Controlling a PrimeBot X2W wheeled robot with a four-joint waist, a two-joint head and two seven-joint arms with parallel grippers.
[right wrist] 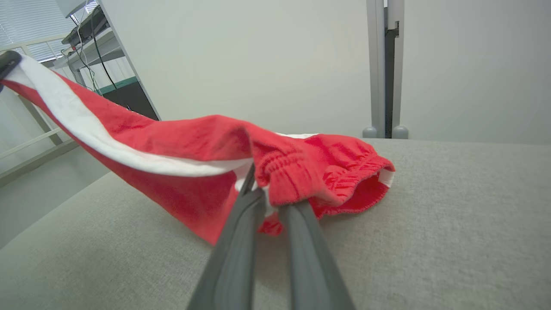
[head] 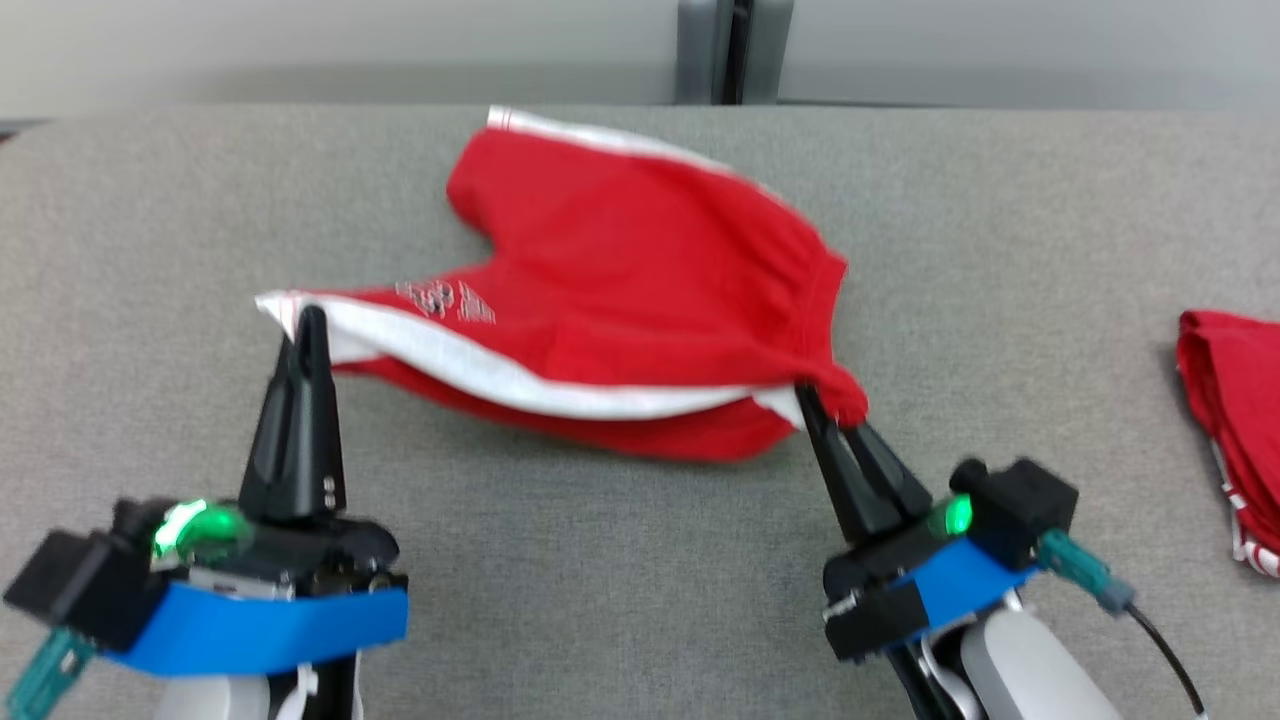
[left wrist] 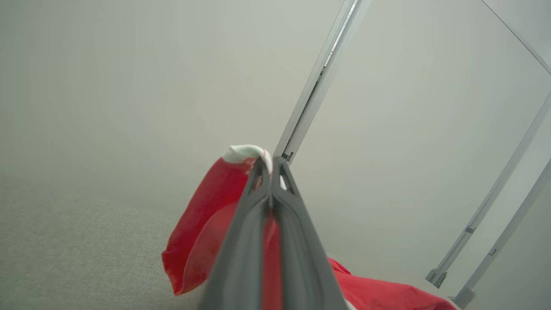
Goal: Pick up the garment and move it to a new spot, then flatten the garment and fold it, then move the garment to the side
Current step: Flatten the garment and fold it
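Seen from the head, the red garment (head: 620, 300) with white trim hangs stretched over the middle of the grey desk (head: 150, 250), its back part lying toward the far edge. The left gripper (head: 310, 320) pinches a white-hemmed corner and the right gripper (head: 815, 400) grips the waistband end. Another red cloth (head: 1230, 420) lies at the right edge. The left wrist view shows fingers pressed together, white hem poking past their tips. The right wrist view shows narrow fingers clamping bunched elastic, the cloth sagging onto the desk

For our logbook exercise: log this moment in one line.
left gripper: shut on leg hem | right gripper: shut on waistband | red shorts: stretched between both, far part on table
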